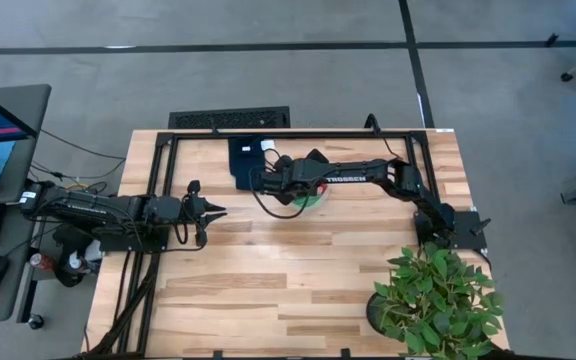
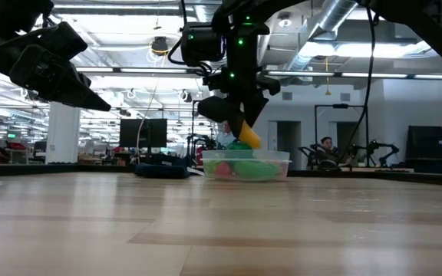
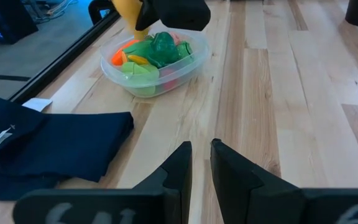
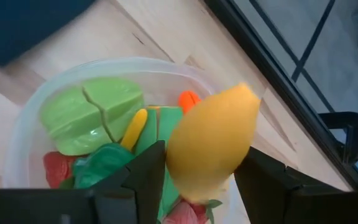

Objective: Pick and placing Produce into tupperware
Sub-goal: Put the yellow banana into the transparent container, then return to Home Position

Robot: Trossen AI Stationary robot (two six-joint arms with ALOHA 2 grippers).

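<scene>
Two arms work at the wooden table (image 1: 298, 270). On the left side, the left gripper (image 1: 216, 211) waits above the bare wood, well apart from the container, and its two dark fingers (image 3: 178, 163) are pressed almost together with nothing between them. Just past it toward the far edge lies a dark blue folded cloth (image 1: 248, 160), flat on the table, with a small white tag on it.

Near the middle of the table, beside the cloth, stands the tupperware (image 3: 153, 61), a round clear container. Inside it there are already several pieces of produce: a pale green cut piece (image 4: 95, 113), a darker green piece (image 3: 163, 48), a small orange carrot (image 4: 189, 99), a thin yellow piece and some red strawberries (image 4: 56, 168).

Over this container hangs the right gripper (image 4: 197, 168), which comes from the right side of the table. Its jaws are closed on a yellow lemon-shaped fruit (image 4: 211, 142), one finger on each side of it. The fruit is above the other pieces, over the container's far edge.

At the right, in the near corner, stands a leafy potted plant (image 1: 433, 300).
</scene>
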